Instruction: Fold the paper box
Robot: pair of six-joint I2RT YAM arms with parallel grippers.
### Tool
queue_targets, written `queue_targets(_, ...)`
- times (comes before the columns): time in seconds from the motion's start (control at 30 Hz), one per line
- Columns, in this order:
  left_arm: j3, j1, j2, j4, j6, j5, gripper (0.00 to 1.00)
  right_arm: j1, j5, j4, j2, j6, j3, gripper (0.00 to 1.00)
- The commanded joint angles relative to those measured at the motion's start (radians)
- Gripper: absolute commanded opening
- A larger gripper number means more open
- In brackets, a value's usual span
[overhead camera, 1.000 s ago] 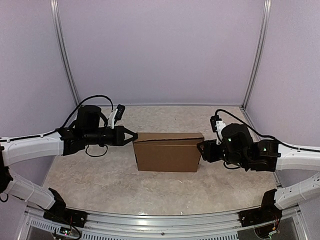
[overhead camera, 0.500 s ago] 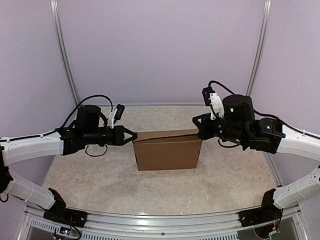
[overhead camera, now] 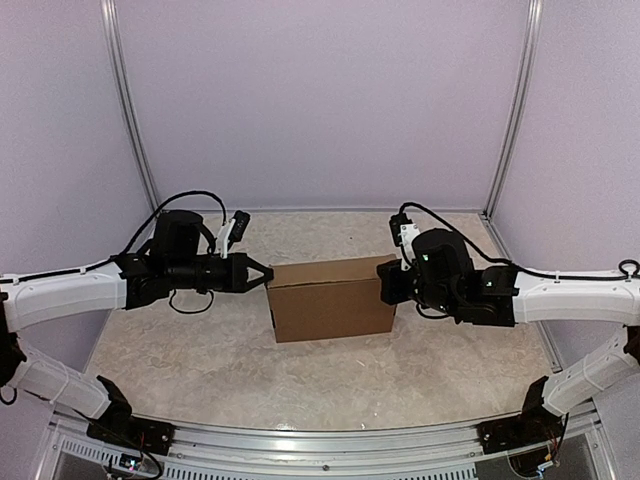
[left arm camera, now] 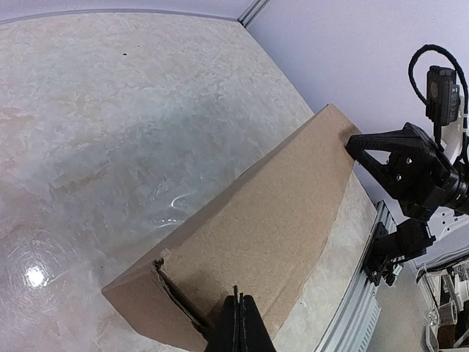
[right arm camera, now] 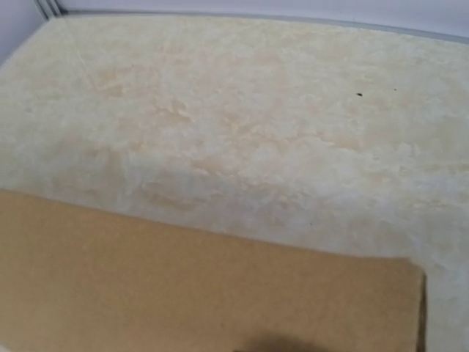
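Observation:
The paper box (overhead camera: 333, 300) stands closed in the middle of the table, a plain brown cardboard block resting on a long side. My left gripper (overhead camera: 268, 279) is shut, and its tip rests against the box's left top corner. In the left wrist view the joined fingertips (left arm camera: 240, 297) lie on the box (left arm camera: 271, 220) beside a torn flap edge. My right gripper (overhead camera: 384, 282) is shut, with its pointed tip (left arm camera: 350, 143) on the box's right top corner. The right wrist view shows only the box's top face (right arm camera: 183, 293) and the table beyond it.
The marbled tabletop (overhead camera: 250, 360) is enclosed by lilac walls with metal posts (overhead camera: 128, 110) at the back corners. An aluminium rail (overhead camera: 320, 435) runs along the near edge, and both arm bases sit on it.
My right gripper shut, rose from beside the box's right end and came down onto its right top corner. The raised lid edge now lies flat. The left arm has not moved.

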Motion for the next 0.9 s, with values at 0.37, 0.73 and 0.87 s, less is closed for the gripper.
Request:
queue_targets(0.37, 0.330, -0.024, 0.049, -0.205, 0.103, 0.032, 0.00, -0.004, -0.023, -0.187, -0.040, -0.019, 0.113, 0.00)
queue_targets(0.73, 0.380, -0.109, 0.235, -0.154, 0.088, 0.050, 0.00, -0.018, 0.071, -0.272, -0.088, -0.059, 0.192, 0.00)
queue_targets(0.87, 0.362, -0.126, 0.282, -0.160, 0.087, 0.036, 0.00, -0.036, 0.062, -0.264, -0.091, -0.022, 0.134, 0.00)
